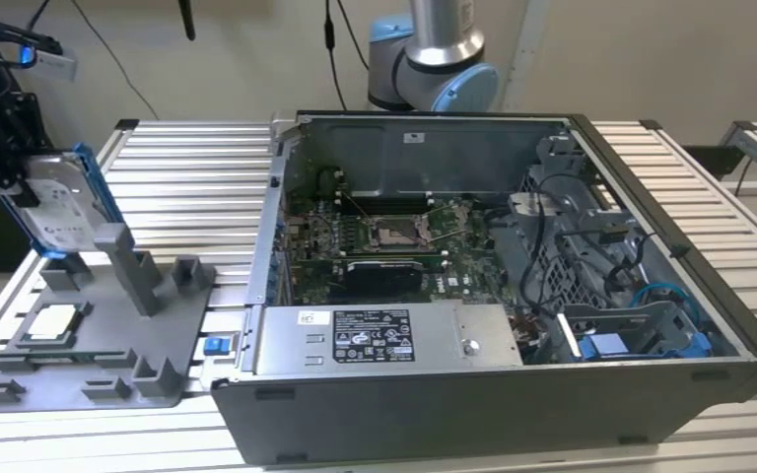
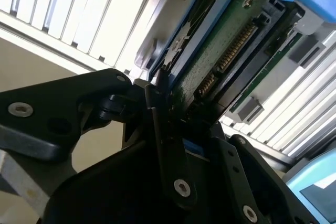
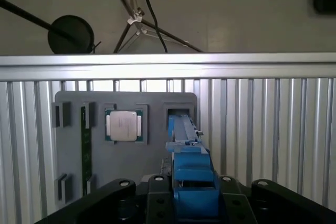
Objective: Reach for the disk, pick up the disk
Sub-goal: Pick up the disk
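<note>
Holding the flat silver metal disk in its bright blue plastic bracket [image 1: 52,202] upright on edge at the exterior view's left, low over the grey plastic fixture tray [image 1: 103,345]. Clenching on it with the black gripper [image 1: 21,185], fingers [image 2: 164,129] on either side. Hovering near a small square silver chip [image 1: 56,323] lying on that tray, well apart from the open black computer case [image 1: 484,414] on the slatted aluminium table [image 1: 181,168].

Open computer case [image 1: 484,404] on slatted aluminium table [image 1: 188,187]; motherboard [image 1: 378,236] exposed, power supply [image 1: 378,338] along one wall. Grey fixture plate [image 1: 103,350] beside case holds square chip [image 1: 52,322]; green strip [image 3: 83,140], possibly memory module, alongside
</note>
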`<state>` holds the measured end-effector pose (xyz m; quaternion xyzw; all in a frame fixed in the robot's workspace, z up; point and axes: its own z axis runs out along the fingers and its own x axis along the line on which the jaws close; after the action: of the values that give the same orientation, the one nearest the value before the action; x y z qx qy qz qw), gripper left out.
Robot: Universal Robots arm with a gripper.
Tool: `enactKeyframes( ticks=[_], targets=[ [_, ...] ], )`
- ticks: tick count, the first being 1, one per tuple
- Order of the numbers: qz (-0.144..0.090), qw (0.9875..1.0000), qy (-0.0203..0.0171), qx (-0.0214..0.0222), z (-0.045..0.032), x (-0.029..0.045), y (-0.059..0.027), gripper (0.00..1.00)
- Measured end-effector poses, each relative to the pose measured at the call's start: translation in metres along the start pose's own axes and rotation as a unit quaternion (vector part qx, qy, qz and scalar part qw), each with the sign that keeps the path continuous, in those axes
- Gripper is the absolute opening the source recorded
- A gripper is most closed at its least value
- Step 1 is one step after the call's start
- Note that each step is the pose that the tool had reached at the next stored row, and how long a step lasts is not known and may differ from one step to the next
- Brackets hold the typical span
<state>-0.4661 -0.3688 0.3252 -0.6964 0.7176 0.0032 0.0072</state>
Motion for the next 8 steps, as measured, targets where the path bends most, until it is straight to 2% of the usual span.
enactKeyframes(
  ticks=[8],
  targets=[
    [0.000, 1.0000, 0.0000, 0.0000, -0.0186, -0.0003, -0.0001, 0.00]
  ],
)
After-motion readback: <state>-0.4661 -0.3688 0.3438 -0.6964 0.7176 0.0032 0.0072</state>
